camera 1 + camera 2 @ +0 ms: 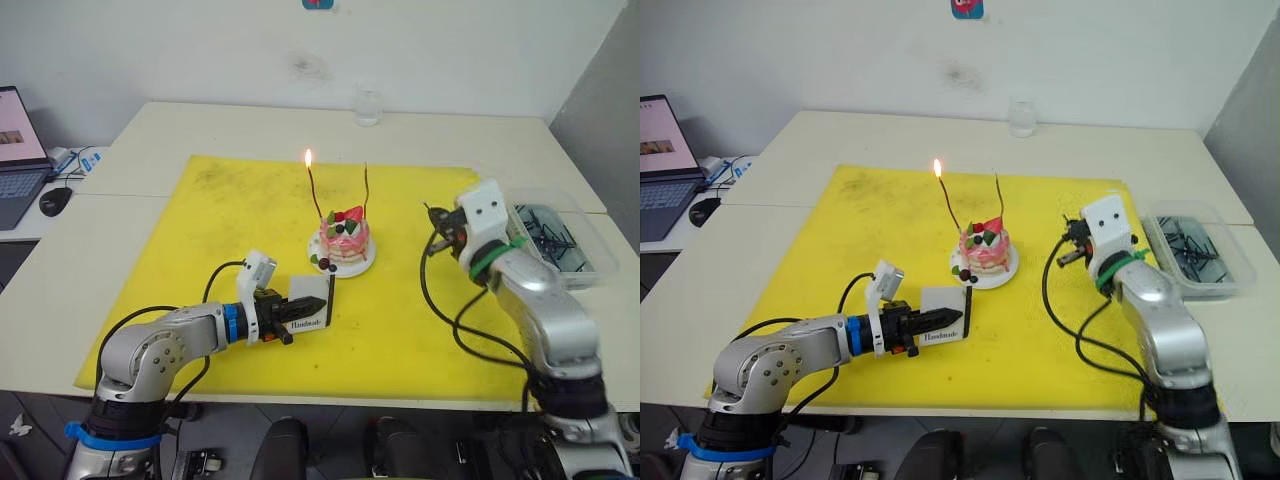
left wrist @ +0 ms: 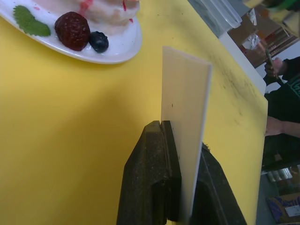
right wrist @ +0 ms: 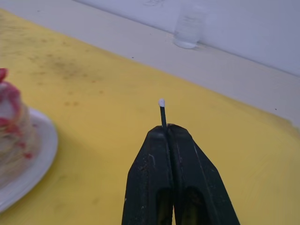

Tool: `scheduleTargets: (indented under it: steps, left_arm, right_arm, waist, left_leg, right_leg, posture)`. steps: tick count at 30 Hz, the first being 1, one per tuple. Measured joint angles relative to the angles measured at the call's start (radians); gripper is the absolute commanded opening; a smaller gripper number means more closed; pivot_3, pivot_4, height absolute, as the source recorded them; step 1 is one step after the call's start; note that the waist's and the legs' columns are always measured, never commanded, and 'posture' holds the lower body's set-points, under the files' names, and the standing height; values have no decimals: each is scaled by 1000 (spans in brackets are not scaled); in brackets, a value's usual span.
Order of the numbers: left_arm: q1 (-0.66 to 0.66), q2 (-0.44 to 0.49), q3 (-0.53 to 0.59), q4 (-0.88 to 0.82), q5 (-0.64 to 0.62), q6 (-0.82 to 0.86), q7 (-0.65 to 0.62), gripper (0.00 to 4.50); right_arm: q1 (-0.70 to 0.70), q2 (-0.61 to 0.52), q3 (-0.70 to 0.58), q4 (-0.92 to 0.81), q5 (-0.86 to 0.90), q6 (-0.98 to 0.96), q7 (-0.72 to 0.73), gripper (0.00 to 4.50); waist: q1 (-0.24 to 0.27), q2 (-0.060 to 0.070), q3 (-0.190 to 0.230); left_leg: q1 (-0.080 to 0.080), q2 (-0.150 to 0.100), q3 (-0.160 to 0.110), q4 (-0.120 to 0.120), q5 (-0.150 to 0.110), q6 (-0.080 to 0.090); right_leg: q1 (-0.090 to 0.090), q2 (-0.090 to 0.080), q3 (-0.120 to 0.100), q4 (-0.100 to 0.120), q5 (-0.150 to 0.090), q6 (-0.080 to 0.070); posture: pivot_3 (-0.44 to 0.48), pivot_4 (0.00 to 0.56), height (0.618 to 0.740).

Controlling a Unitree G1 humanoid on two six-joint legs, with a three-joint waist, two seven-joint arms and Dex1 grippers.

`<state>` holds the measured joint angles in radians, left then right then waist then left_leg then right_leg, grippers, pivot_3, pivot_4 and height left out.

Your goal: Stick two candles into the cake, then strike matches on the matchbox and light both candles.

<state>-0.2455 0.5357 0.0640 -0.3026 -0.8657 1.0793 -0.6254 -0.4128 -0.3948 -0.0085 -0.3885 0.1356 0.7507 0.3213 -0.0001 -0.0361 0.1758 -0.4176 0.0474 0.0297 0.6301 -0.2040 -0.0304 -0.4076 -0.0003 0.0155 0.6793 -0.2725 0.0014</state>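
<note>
Closest, my left hand (image 1: 308, 309) grips the matchbox (image 1: 312, 305) upright. My right hand (image 3: 165, 129) pinches an unlit match (image 3: 162, 112); I'd strike it firmly, then reach the unlit candle (image 1: 366, 190).

Head stereo overlooks table (image 1: 120, 150); wrist views sit close.

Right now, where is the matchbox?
The matchbox stands on edge on the yellow mat, clamped in the left gripper, just in front of the cake and its white plate, toward the robot.
</note>
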Motion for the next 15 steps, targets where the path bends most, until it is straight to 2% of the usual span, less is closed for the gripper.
scheduleTargets:
  steps: [2, 3, 8, 11, 15]
  left_arm:
    - [-10, -1, -6, -1, 0, 1, -4, 0]
    - [-9, 7, -3, 2, 0, 4, -11, 0]
    - [-24, 16, -1, -4, -19, 22, -25, 0]
    - [-20, 47, 10, -12, -48, 55, -41, 0]
    - [-12, 85, 38, -56, -122, 108, -56, 0]
  right_arm:
    - [82, -45, -12, -133, 9, 59, 21, 21]
    - [177, -80, -13, -237, 22, 93, 38, 21]
    - [372, -104, -55, -395, 61, 139, 67, 21]
    - [483, -127, -76, -405, 81, 113, 101, 21]
    - [545, -154, -100, -403, 90, 43, 144, 21]
  waist:
    - [-5, 0, 0]
    - [1, 0, 0]
    - [-3, 0, 0]
    - [-7, -1, 0]
    - [-15, -1, 0]
  left_leg:
    - [1, 0, 0, 0, 0, 0]
    - [1, 0, -1, 0, 0, 0]
    - [1, 0, -1, 0, 0, 0]
    - [1, 0, -1, 0, 0, 0]
    - [2, 0, -1, 0, 0, 0]
  right_leg:
    - [0, 0, 0, 0, 0, 0]
    - [1, 0, -2, 0, -1, -1]
    - [0, 0, -1, 0, -1, 0]
    - [0, 0, -1, 0, -1, 0]
    - [0, 0, -1, 0, -1, 0]
  posture:
    - [0, 150, 740]
    - [0, 150, 740]
    - [0, 150, 740]
    - [0, 150, 740]
    - [0, 150, 740]
